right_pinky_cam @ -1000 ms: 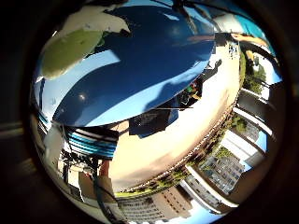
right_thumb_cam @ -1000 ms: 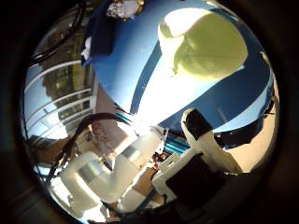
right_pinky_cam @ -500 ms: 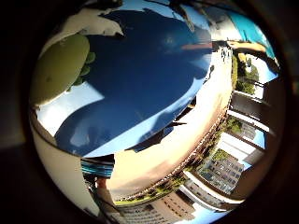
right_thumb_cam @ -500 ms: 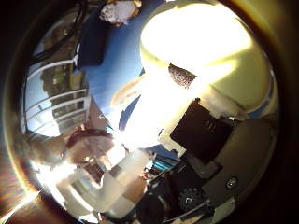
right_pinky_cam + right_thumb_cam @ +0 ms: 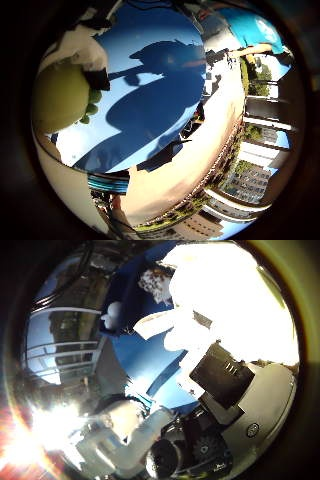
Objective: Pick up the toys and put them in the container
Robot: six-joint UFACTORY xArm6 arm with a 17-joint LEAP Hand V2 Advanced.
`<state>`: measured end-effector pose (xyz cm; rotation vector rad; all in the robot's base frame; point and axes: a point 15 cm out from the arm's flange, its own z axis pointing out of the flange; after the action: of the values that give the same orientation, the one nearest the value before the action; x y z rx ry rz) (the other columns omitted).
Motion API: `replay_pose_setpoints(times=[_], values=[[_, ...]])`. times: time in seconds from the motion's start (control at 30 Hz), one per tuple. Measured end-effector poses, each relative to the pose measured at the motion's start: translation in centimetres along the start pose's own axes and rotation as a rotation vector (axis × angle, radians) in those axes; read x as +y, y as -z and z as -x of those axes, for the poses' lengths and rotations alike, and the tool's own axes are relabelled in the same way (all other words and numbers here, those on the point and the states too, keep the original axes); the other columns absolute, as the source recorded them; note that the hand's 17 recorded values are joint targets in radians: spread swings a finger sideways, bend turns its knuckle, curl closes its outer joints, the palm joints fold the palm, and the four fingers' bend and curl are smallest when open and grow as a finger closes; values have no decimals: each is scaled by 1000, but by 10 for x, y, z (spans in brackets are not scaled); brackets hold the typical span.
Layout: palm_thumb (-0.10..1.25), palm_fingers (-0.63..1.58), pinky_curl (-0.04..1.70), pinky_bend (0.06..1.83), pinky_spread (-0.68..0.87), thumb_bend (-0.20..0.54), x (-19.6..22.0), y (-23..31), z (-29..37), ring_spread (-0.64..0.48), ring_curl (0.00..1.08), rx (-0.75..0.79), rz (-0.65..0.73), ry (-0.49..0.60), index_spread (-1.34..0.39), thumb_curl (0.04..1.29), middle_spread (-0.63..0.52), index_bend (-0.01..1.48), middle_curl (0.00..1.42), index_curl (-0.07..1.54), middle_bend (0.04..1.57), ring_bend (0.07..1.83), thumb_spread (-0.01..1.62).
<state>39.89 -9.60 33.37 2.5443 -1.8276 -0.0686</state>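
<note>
A yellow-green plush toy (image 5: pixel 59 97) is held up off the blue table top (image 5: pixel 165 115) and presses close against the palm. In the thumb side view it fills a large part of the picture. My right hand (image 5: pixel 225 400) is shut on it. One white and black finger (image 5: pixel 94 59) curls over the toy's side, and another (image 5: pixel 220 374) lies across it. Farther off on the blue top sits a small brown and white toy (image 5: pixel 154 281), and a small white toy (image 5: pixel 112 318) is in the dark blue container. The container shows in the thumb side view.
The blue top ends at a curved edge (image 5: pixel 125 172), with tan paved ground (image 5: pixel 200 160) beyond it. White railings (image 5: pixel 65 347) and buildings (image 5: pixel 250 175) stand around the yard. The hand's shadow falls across the blue top.
The palm has come down onto the yellow-green toy, which now looms much larger. Fingers that stood apart from it now curl against it.
</note>
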Motion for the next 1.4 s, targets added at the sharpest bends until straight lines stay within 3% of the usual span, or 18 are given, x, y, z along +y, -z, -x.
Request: replay_pose_setpoints(times=[0.33,0.8,1.03,1.4], values=[[1012,847,716,1655,127,-14,-75,135,81,-128,862,-27,-171,46,-892,743,-336,1119,1224,143,1139,1479,1044],[1020,781,781,1683,111,-12,-215,63,280,-129,869,-88,-255,148,-875,811,-327,1252,1273,150,1199,1545,1050],[1016,766,800,1691,107,-14,-253,8,354,-128,868,-106,-273,188,-855,835,-319,1289,1277,145,1219,1568,1043],[925,734,829,1698,105,-28,-279,-27,339,-125,860,-109,-275,18,-813,853,-305,1351,1270,124,1254,1601,1021]])
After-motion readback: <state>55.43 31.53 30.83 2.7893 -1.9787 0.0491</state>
